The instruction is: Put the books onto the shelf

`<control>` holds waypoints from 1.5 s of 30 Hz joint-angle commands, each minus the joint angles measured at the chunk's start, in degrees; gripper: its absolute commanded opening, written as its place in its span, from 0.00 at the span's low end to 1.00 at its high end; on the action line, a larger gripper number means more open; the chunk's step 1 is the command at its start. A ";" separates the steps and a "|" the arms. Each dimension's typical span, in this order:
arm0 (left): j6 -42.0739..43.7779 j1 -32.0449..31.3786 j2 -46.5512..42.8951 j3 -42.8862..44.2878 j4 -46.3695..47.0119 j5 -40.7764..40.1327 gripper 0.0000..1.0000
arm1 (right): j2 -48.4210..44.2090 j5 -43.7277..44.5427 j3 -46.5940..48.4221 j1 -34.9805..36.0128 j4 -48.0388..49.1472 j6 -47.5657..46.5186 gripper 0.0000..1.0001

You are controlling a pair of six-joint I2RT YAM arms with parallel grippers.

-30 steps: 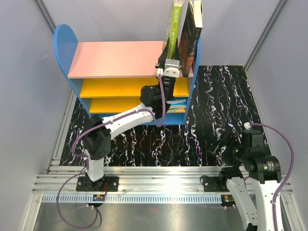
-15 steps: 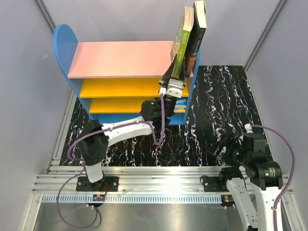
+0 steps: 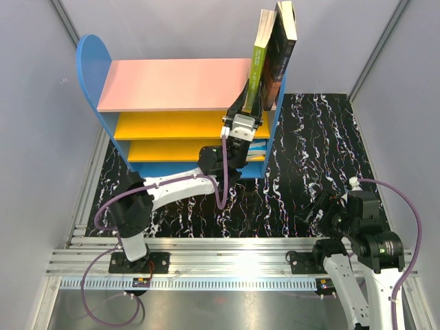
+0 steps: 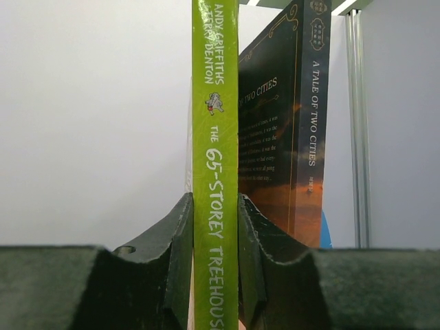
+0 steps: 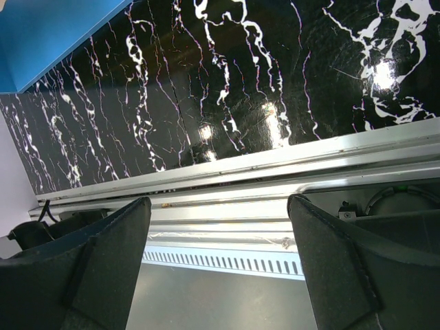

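The left gripper (image 4: pixel 215 206) is clamped on the spine of the green book (image 4: pixel 215 124), holding it upright just left of the dark book (image 4: pixel 285 124) at the right end of the shelf (image 3: pixel 172 84) top. The right gripper (image 5: pixel 220 234), jaws apart and empty, sits well away at the near right.
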 commanded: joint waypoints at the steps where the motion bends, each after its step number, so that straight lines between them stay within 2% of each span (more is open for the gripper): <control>1: -2.35 -0.39 3.98 -0.54 14.79 -3.39 0.30 | -0.46 -0.32 -0.02 0.50 1.61 -0.96 0.89; 3: -2.27 -0.57 5.20 0.16 14.79 -3.22 0.33 | -0.55 -0.41 0.15 0.59 1.61 -0.96 0.89; 7: -1.21 -1.10 7.40 2.36 14.70 -1.55 0.51 | -0.64 -0.32 0.06 0.50 1.61 -1.04 0.89; 8: -0.34 -1.27 7.76 3.23 14.70 -1.46 0.59 | -0.81 -0.41 0.06 0.50 1.69 -1.04 0.89; 10: 0.02 -1.71 8.46 3.68 14.70 -1.46 0.62 | -0.81 -0.32 0.06 0.59 1.61 -0.96 0.89; 35: 2.74 -3.64 4.69 0.87 14.70 -3.04 0.66 | -1.95 -0.50 0.06 1.29 1.87 -1.13 0.91; 45: 2.13 -7.42 -1.29 -5.63 14.61 -6.90 0.66 | -3.27 -0.41 0.06 1.55 2.13 -1.04 0.91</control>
